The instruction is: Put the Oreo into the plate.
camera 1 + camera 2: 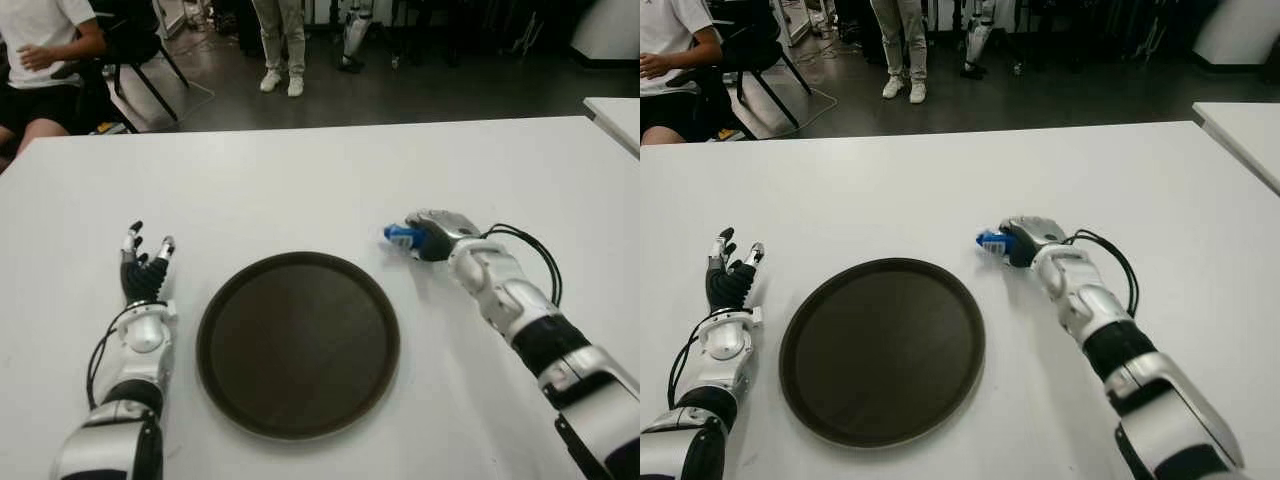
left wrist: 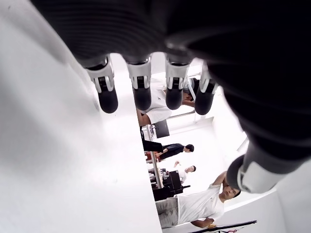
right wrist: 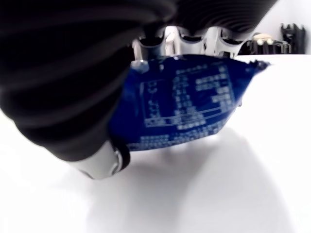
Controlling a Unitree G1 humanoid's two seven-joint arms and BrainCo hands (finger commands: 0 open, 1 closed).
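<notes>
While left hand point(image 1: 145, 262) idles open, right hand point(image 1: 432, 233) clasps Oreo point(image 3: 184, 99).

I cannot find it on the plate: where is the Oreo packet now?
The Oreo packet is in the right hand, on the white table just right of the brown plate's far edge.

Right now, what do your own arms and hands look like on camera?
Both arms are jointed silver-white shells with black sections. The left hand has black fingers with silver-white segments and dark tips; the right hand has a grey-silver back. A black cable loops beside each forearm.
</notes>
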